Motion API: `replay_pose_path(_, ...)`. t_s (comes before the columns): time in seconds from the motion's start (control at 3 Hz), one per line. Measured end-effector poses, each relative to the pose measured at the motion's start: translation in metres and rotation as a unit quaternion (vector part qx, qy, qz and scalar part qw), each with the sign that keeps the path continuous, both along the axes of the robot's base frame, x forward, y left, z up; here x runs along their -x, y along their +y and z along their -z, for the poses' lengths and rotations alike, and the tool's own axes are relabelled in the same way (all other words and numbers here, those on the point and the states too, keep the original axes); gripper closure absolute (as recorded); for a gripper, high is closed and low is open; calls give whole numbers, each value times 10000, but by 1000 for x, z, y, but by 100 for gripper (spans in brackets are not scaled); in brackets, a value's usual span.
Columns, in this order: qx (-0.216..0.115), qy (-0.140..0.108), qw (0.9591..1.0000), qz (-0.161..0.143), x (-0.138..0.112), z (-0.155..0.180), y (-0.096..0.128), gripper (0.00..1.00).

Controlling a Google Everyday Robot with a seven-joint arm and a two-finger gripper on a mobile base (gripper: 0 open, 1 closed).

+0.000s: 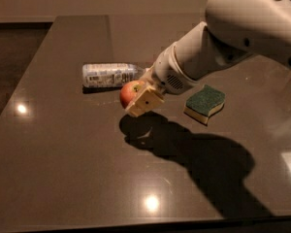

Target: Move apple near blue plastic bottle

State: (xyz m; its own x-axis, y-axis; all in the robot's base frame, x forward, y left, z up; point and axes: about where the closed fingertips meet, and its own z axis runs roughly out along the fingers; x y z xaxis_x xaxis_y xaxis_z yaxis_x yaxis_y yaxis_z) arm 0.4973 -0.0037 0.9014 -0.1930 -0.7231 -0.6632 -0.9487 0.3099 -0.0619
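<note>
The red-orange apple (129,92) is held in my gripper (138,97), lifted above the dark tabletop, its shadow on the surface below it. The gripper's cream fingers (145,101) are shut on the apple from the right. The blue plastic bottle (110,74) lies on its side just behind and left of the apple, label up, its cap end hidden behind my gripper. The white arm (223,42) reaches in from the upper right.
A green-and-yellow wavy sponge (205,103) lies on the table right of the gripper, under the arm. The dark glossy table (63,169) ends at its left edge, with the floor beyond. Light spots reflect on the tabletop.
</note>
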Motion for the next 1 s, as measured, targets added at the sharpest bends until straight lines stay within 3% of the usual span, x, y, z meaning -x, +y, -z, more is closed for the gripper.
replay_pose_path(0.33, 77, -39, 9987, 510, -32, 13, 15, 98)
replay_pose_path(1.0, 100, -109, 9965, 819, -56, 27, 35, 53)
